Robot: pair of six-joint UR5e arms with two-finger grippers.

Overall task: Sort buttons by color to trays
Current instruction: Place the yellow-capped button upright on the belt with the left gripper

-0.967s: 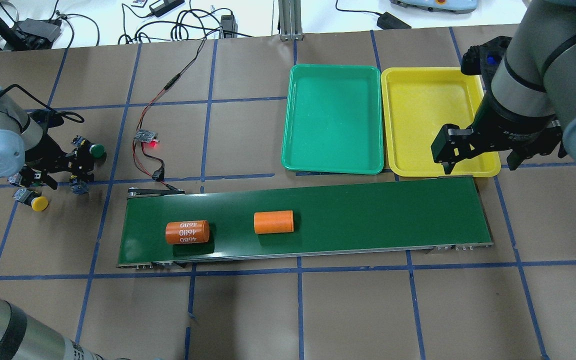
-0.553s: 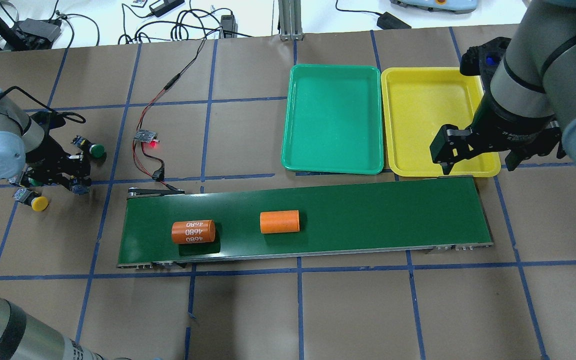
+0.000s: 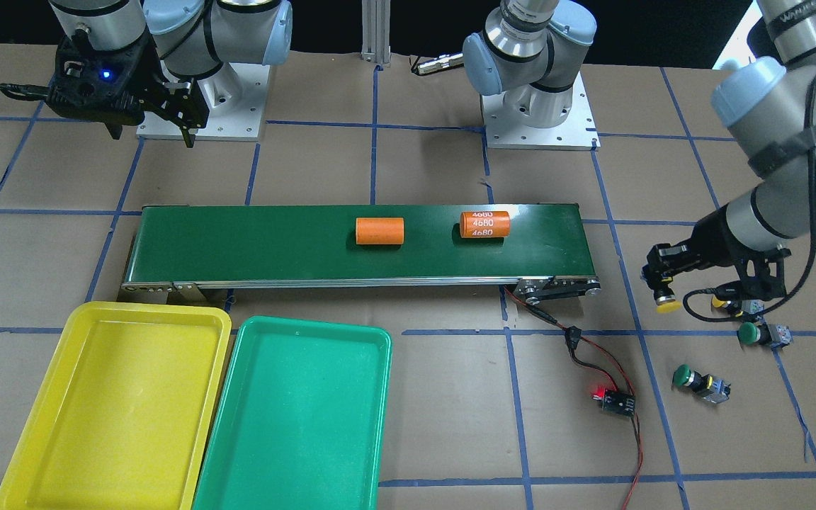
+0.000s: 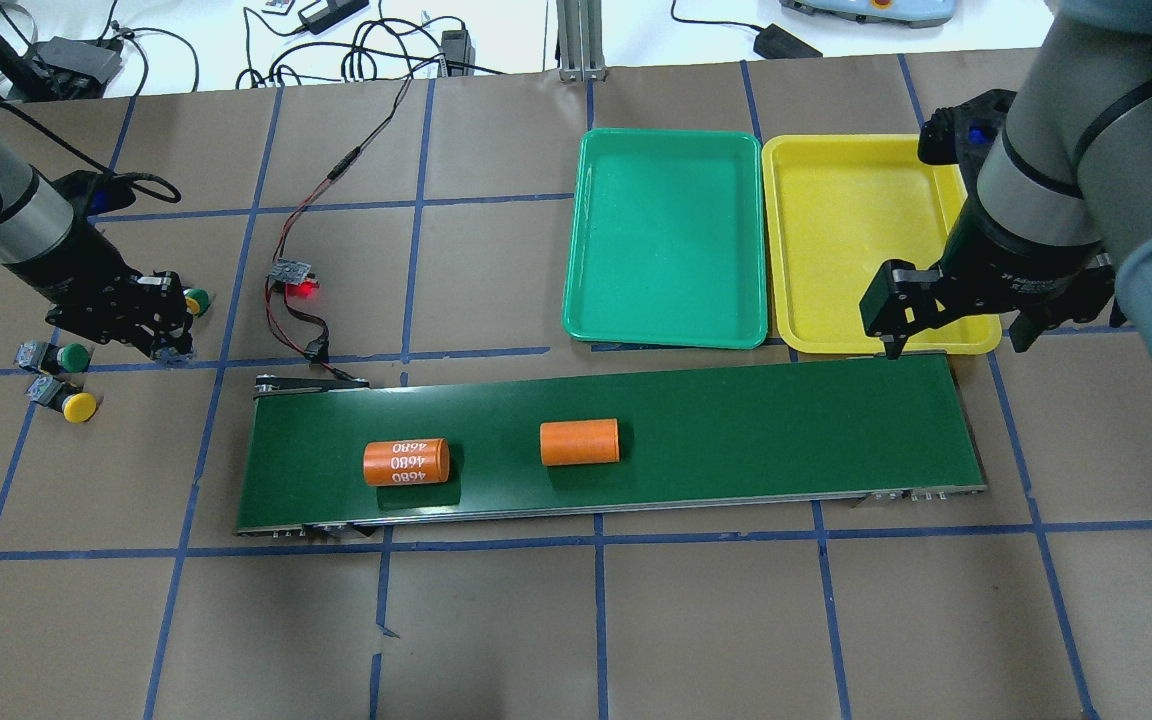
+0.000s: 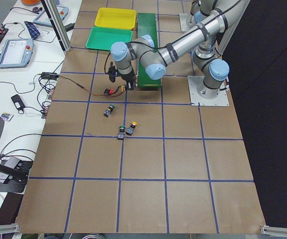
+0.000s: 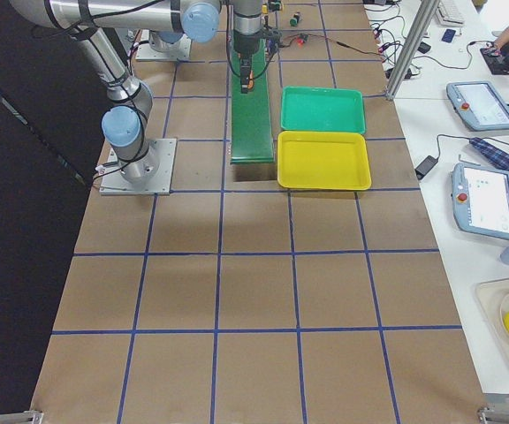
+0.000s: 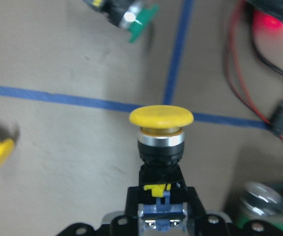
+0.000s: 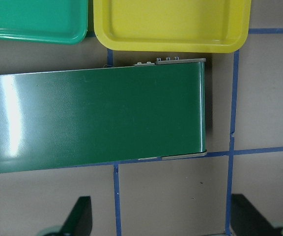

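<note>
Brown paper crossed by a blue tape grid covers the worktop [image 4: 636,620]. At its left end the left gripper [image 3: 663,285] is clenched on the black-and-blue body of a yellow-capped push-button [image 7: 161,118], held above the paper with its mushroom cap pointing away from the wrist. Three more buttons lie loose around it. A second yellow-capped button [image 4: 79,405] and a green-capped button [image 4: 71,355] sit close together on the outer side, and the other green-capped button [image 4: 196,300] is just beyond the gripper, toward the far edge.

A small circuit board with a red light [image 4: 296,277] and its red-and-black wires [image 4: 286,320] sit between the buttons and the left end of the long dark-green conveyor belt [image 4: 756,430]. The belt carries two orange cylinders [image 4: 406,462], one marked 4680.

Open paper runs from the board to the green plastic tray [image 4: 666,300]. The yellow plastic tray [image 4: 836,250] lies rim to rim beside it, both just behind the belt's far long edge. The right gripper [image 4: 956,330] hangs released, fingers wide apart, over the belt's right end and the yellow tray's near rim.
</note>
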